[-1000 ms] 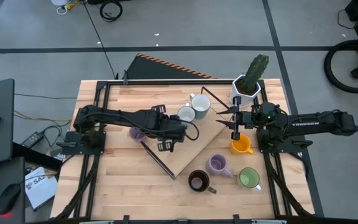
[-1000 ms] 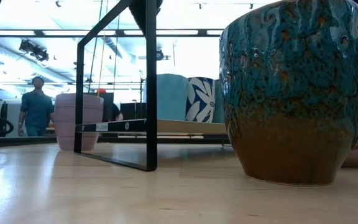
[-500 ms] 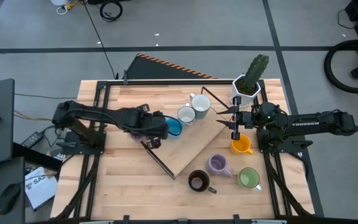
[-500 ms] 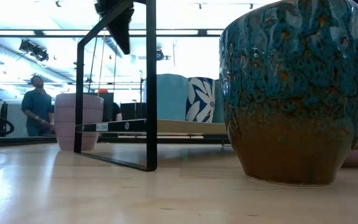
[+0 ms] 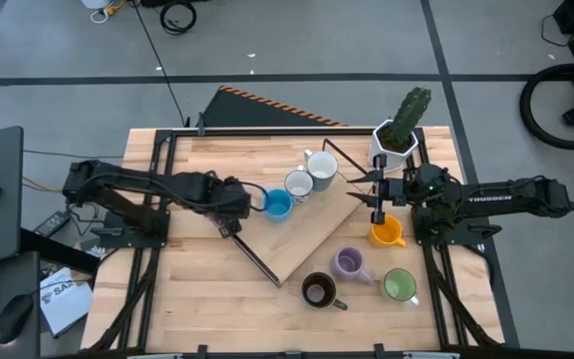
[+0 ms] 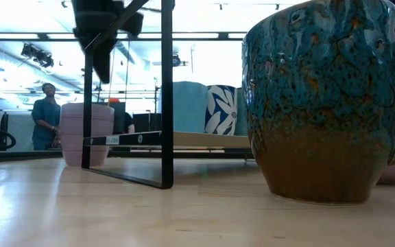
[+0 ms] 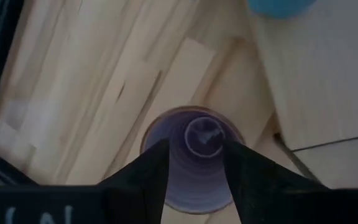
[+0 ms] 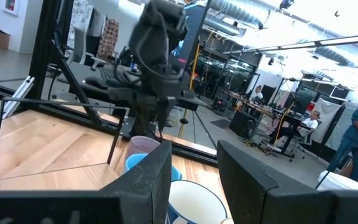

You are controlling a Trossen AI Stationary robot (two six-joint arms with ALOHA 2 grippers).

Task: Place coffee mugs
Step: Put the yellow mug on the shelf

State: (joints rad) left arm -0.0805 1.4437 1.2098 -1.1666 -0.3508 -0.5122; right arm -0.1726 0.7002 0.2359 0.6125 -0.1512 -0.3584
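My left gripper hangs open straight above a lavender mug that stands upright on the table left of the wooden board; the low view shows it well above the rim. A blue mug and two white mugs stand on the board's far part. My right gripper hovers open beside the orange mug. Another lavender mug, the green mug and the dark brown mug stand near the front.
A slanted wooden board with a black wire frame lies mid-table. The white faceted pot with a cactus stands at the far right corner. Bare tabletop lies at the near left. People move in the room behind.
My left arm has drawn back toward the table's left edge, from over the blue mug to over the lavender mug. The blue mug now stands uncovered on the board, while the lavender mug is hidden under the gripper in the high view. The right arm has kept still.
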